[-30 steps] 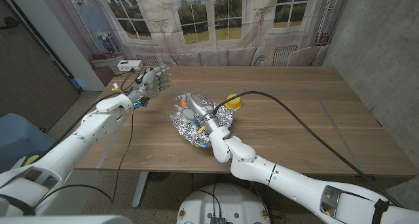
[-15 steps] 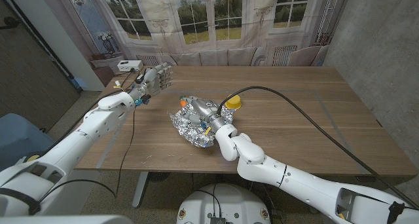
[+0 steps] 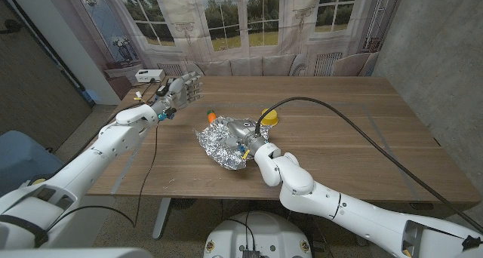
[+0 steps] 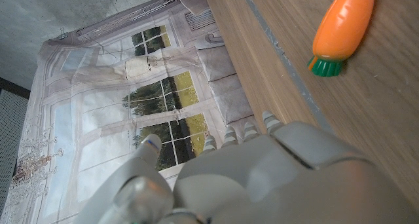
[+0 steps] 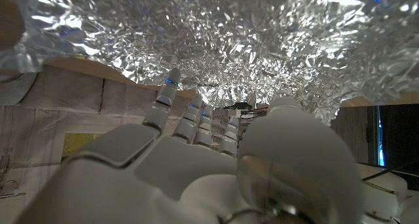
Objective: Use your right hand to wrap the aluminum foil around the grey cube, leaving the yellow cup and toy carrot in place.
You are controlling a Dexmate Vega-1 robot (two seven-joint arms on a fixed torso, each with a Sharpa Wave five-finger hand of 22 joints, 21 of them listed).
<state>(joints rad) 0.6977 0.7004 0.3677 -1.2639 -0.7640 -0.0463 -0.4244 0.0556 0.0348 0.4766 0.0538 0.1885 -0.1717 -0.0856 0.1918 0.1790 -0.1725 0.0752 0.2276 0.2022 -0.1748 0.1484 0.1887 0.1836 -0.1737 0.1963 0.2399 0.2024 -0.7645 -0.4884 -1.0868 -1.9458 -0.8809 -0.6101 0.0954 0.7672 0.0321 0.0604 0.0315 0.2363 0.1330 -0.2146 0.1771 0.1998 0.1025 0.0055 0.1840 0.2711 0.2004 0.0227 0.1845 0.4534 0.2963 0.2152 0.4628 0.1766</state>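
Head view, L to R: the robot's left hand [image 3: 179, 91] is raised over the far-left part of the brown wooden table [image 3: 355, 130], fingers spread apart w/ nothing in them, well apart from the other items; in the left wrist view the back of that same hand [image 4: 262, 178] has its fingertips up toward the table edge. Next comes the small orange toy carrot w/ green stub end [image 3: 212, 112], lying on the wood just beyond the foil's far-left edge; the left wrist view has it [image 4: 342, 27] lying alone on bare wood, nothing touching it. Centre: the crumpled silver aluminium foil sheet [image 3: 219, 143], bunched up into a lumpy mound on the table. The grey cube can't be made out, presumably under the foil. The robot's right hand [image 3: 245, 132] lies on the right side of that mound, pressed into it; can't tell from this view whether it's clamped on the foil. Right wrist view: the right hand's fingers [image 5: 196, 116] reach into the wrinkled foil [image 5: 216, 40], tips against it or just short, grip unclear. Just beyond the right hand sits the yellow plastic cup [image 3: 269, 118], on the table near the foil's far-right edge, partly hidden by the black cable [image 3: 362, 148] that arcs over the right half of the table.
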